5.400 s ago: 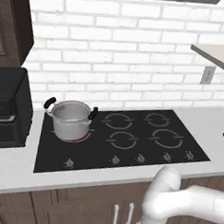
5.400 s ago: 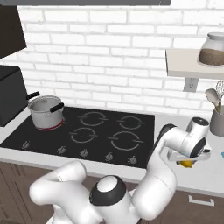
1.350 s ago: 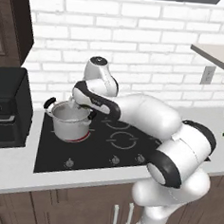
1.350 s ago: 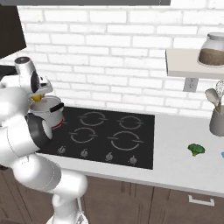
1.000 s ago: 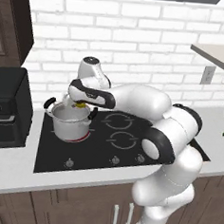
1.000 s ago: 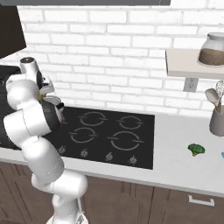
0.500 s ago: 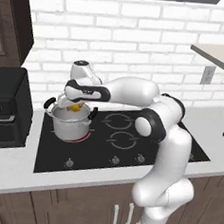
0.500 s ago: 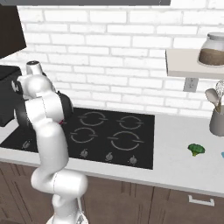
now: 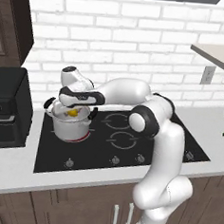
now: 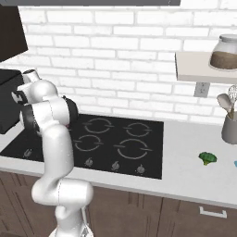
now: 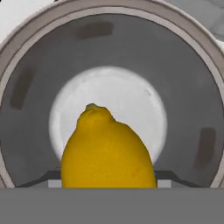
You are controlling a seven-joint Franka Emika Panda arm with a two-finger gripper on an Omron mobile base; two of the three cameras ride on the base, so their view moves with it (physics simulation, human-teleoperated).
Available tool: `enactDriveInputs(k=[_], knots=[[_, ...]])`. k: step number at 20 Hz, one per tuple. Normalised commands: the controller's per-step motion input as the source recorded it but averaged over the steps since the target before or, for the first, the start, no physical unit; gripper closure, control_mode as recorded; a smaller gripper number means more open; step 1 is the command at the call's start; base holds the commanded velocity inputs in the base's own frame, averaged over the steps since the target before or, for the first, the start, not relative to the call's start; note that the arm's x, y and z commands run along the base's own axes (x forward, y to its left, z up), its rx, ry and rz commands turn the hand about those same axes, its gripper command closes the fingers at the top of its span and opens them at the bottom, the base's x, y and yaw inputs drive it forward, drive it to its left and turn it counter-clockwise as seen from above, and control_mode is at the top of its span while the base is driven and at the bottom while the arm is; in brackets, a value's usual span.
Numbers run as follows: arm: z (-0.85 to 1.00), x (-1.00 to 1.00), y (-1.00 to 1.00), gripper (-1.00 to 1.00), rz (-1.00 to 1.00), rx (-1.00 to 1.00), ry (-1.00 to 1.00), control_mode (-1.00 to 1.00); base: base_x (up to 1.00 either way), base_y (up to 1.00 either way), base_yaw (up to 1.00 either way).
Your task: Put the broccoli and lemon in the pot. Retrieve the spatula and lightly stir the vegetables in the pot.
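Gripper [image 9: 74,112] hangs over the round shiny steel pot [image 9: 71,125] at the cooktop's far left, jaws clamped on the yellow lemon [image 11: 108,150], centred above the bare pot bottom, probably for a clean drop. Small bright-green broccoli [image 10: 208,158] waits far right on the counter.

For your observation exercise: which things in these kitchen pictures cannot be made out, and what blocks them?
- Pot: right base view, hidden behind the white arm.
- Spatula: right base view, cut off at the right edge near the broccoli; too little shows.
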Motion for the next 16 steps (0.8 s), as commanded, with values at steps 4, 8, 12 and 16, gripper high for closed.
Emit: enactDriveInputs(k=[4, 8, 12, 16], knots=[[-0.39, 0.03, -0.08, 1.00, -0.11, -0.01, 0.01, -1.00, 0.00, 0.00, 0.00], [-0.27, 0.19, -0.05, 1.00, -0.06, 0.00, 0.00, -1.00, 0.00, 0.00, 0.00], [-0.14, 0.13, -0.08, 1.00, -0.04, 0.00, 0.00, -1.00, 0.00, 0.00, 0.00], [0.00, 0.00, -0.04, -1.00, -0.03, 0.01, 0.00, -1.00, 0.00, 0.00, 0.00]])
